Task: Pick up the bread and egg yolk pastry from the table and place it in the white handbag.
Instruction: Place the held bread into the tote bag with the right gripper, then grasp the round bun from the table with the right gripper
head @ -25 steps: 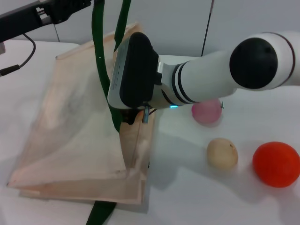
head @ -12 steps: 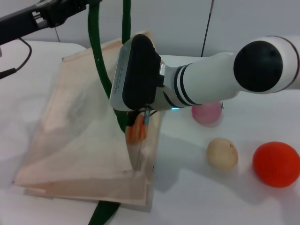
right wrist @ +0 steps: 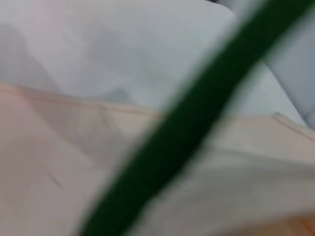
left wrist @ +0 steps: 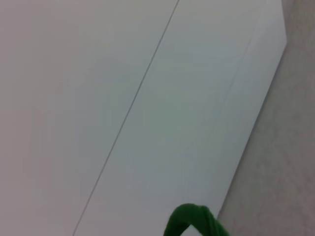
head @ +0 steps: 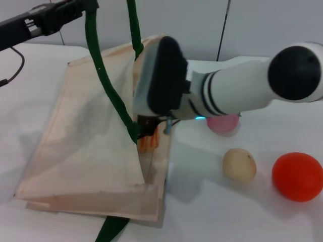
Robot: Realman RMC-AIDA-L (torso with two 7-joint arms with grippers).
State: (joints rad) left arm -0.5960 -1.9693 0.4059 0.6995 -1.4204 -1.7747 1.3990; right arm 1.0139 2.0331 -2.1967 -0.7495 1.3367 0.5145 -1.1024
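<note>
1. Head view: the bread-placing step was judged to be in hand. The right gripper (head: 154, 132) was seen at the mouth of the handbag (head: 86, 151), and the bread (head: 149, 141) showed just beneath it as an orange-striped end inside the opening. The fingers were judged to be spread, not pinching the bread. The bread's long axis was judged to run steeply downward into the bag, though most of it was hidden. The left gripper (head: 75, 7) was seen at far left, apparently lifting a green strap (head: 103, 75) so that the mouth was held open; its grip could not be made out. The pastry (head: 239, 164) lay on the table (head: 212, 212) right of the bag, apart from it, between a pink ball (head: 223, 122) and an orange ball (head: 298, 176).

2. Left wrist view: only a loop of strap (left wrist: 192, 222) was shown against a pale wall.

3. Right wrist view: strap (right wrist: 182, 137) and bag fabric (right wrist: 54, 172) filled the view; no fingers were shown.

4. Next, a clear withdrawal past the strap was judged necessary, then a reach right for the pastry.
</note>
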